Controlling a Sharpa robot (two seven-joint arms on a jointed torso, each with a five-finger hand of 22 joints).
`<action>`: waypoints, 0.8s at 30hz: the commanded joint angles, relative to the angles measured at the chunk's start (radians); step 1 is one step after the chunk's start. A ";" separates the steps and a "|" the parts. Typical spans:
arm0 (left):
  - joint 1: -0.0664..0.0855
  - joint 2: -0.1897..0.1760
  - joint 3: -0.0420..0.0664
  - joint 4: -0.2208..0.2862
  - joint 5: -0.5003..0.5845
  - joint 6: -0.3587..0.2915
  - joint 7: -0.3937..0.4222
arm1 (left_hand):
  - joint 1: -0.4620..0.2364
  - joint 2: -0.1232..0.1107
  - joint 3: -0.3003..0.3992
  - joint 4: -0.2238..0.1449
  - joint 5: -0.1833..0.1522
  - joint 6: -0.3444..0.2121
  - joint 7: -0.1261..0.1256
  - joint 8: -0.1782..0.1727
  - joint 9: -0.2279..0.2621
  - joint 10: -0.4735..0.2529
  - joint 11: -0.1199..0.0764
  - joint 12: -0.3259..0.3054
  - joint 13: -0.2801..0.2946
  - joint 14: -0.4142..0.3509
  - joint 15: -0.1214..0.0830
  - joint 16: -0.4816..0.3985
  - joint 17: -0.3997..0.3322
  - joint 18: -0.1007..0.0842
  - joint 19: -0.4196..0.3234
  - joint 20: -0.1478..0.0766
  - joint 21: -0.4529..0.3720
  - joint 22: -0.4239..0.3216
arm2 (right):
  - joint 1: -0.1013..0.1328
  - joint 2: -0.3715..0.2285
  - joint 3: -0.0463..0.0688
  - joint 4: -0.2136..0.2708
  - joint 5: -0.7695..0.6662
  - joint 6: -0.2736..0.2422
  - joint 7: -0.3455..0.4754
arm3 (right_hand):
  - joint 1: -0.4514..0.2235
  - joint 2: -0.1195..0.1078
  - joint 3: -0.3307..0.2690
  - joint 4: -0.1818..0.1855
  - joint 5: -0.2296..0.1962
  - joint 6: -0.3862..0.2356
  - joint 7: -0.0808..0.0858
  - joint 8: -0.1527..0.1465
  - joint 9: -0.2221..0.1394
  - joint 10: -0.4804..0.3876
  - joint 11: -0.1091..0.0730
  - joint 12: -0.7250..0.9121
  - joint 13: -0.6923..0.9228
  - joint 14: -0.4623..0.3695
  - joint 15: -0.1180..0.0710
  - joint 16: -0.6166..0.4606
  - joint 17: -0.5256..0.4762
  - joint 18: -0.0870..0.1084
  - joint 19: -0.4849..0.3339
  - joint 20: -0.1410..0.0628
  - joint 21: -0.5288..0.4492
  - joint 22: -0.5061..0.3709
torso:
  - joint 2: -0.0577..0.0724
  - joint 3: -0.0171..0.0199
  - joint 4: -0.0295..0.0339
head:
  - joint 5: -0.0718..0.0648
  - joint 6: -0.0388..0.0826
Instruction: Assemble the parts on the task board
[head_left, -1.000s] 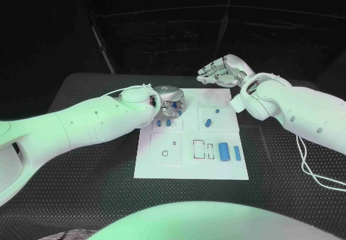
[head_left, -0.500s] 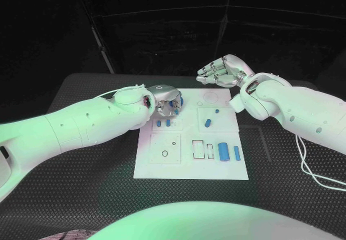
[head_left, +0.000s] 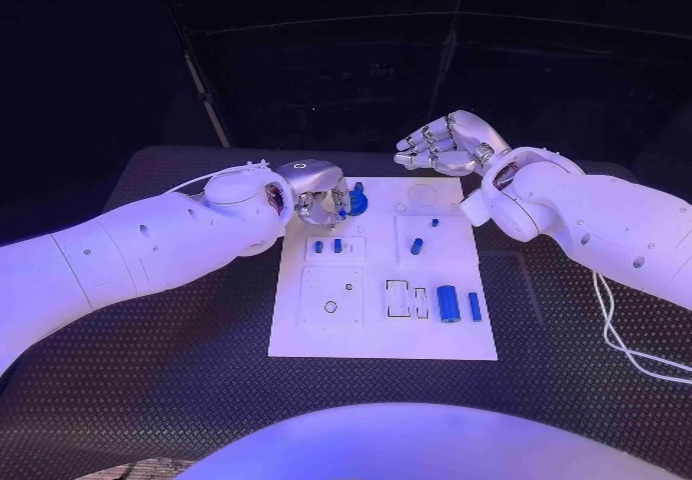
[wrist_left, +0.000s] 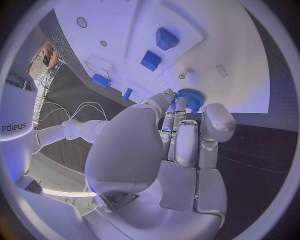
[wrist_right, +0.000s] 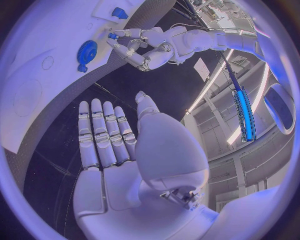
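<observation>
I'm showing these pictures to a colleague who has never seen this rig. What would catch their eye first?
Probably the left robot hand at the far left corner of the white task board, fingertips by a blue gear-like part. Next, the right robot hand raised open beyond the board's far edge, holding nothing. Then the small blue parts scattered on the board.

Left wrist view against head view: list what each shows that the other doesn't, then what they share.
Left wrist view alone: the underside of the left robot hand, its fingertips at the toothed rim of the blue gear.

Head view alone: the whole task board, with two blue cylinders lying flat near its right edge, and the right robot hand raised beyond the board's far edge, holding nothing.

Both: the left robot hand, the gear, the white board, and small blue parts on it.
</observation>
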 joint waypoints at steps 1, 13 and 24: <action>-0.003 -0.015 0.004 0.012 0.020 0.023 -0.021 | -0.009 -0.002 0.006 0.002 0.003 0.005 0.001 -0.003 -0.001 0.006 0.001 -0.005 0.000 0.015 0.005 0.002 -0.002 -0.012 0.003 0.006 0.004 0.002 | 0.001 0.000 0.001 0.000 0.003 0.007 0.011 | -0.002 0.007 -0.002 0.000 0.006 0.009 0.008 -0.006 0.001 -0.001 0.002 0.006 -0.002 0.002 -0.002 -0.005 -0.001 0.005 0.008 -0.001 -0.004 -0.001 | -0.001 0.0007 0.0003 | 0.005 0.000; -0.018 -0.042 0.007 0.012 0.035 0.067 -0.047 | -0.019 -0.007 0.005 0.005 0.002 0.008 0.000 -0.005 -0.001 0.010 0.001 -0.010 0.001 0.013 0.005 0.000 -0.008 -0.011 0.002 0.006 0.001 0.001 | 0.000 0.000 0.001 -0.002 0.004 0.008 0.010 | -0.002 0.007 -0.002 0.000 0.006 0.009 0.008 -0.006 0.001 -0.001 0.002 0.006 -0.002 0.002 -0.002 -0.005 -0.001 0.005 0.008 -0.001 -0.004 -0.001 | 0.001 0.0020 -0.0029 | 0.008 0.000; -0.021 -0.032 0.008 -0.003 0.043 0.078 -0.049 | -0.021 -0.008 0.005 0.005 0.002 0.008 0.000 -0.006 -0.001 0.011 0.001 -0.012 0.001 0.013 0.005 0.000 -0.009 -0.011 0.001 0.006 -0.001 0.000 | 0.000 -0.001 0.000 -0.002 0.004 0.008 0.010 | -0.002 0.007 -0.002 0.000 0.006 0.009 0.008 -0.006 0.001 -0.001 0.002 0.006 -0.002 0.002 -0.002 -0.005 -0.001 0.005 0.008 -0.001 -0.004 -0.001 | 0.001 0.0017 -0.0013 | 0.006 0.000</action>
